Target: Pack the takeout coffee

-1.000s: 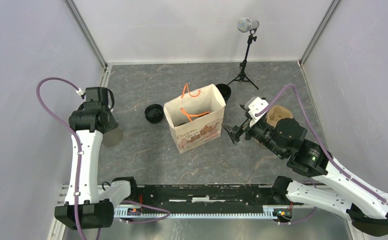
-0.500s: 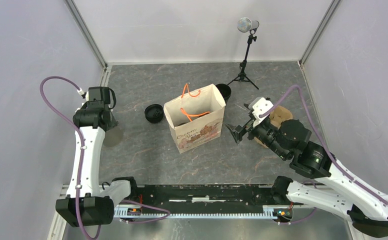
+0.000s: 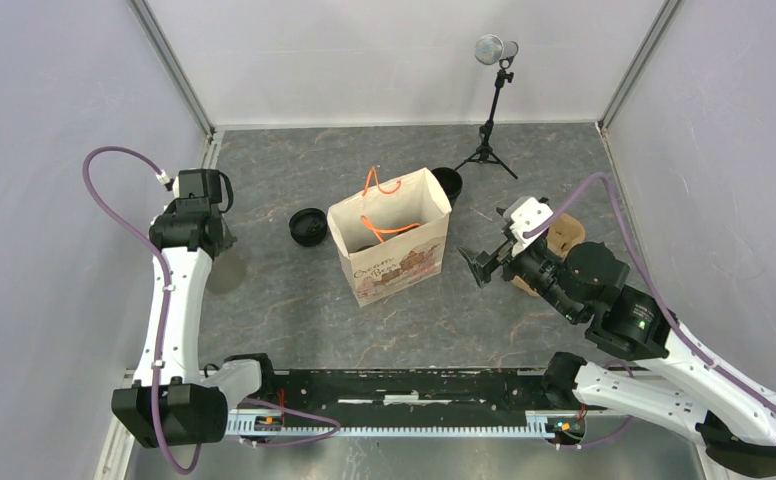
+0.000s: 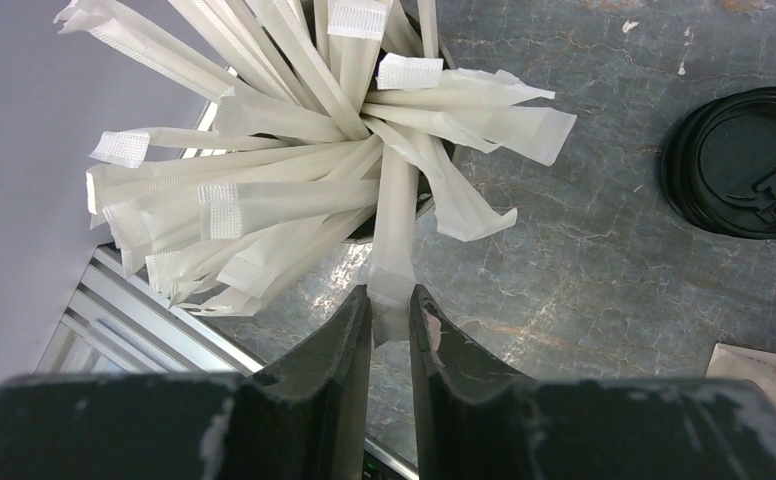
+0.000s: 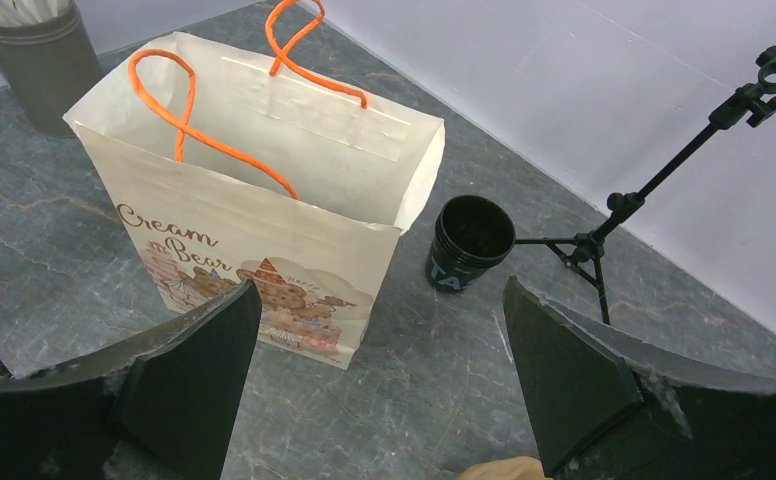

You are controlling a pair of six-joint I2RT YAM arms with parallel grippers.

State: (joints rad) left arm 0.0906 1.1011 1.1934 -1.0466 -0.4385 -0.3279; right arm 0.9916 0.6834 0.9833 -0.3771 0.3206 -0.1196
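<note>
Currently your left gripper [image 4: 389, 295] is pinching a wrapped straw [image 4: 394, 230], and your right gripper [image 5: 379, 290] is hanging wide open, empty. The stack of black lids is sitting left of the bag [image 3: 389, 255] — probably light and crushable — so grip gently.

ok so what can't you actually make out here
- Inside of the paper bag: top view, its own walls and shadow hide the bottom.
- Cup carrier: top view, right arm covers most; right wrist view, bottom edge cuts it.
- Straw pot: left wrist view, straws bury it.
</note>
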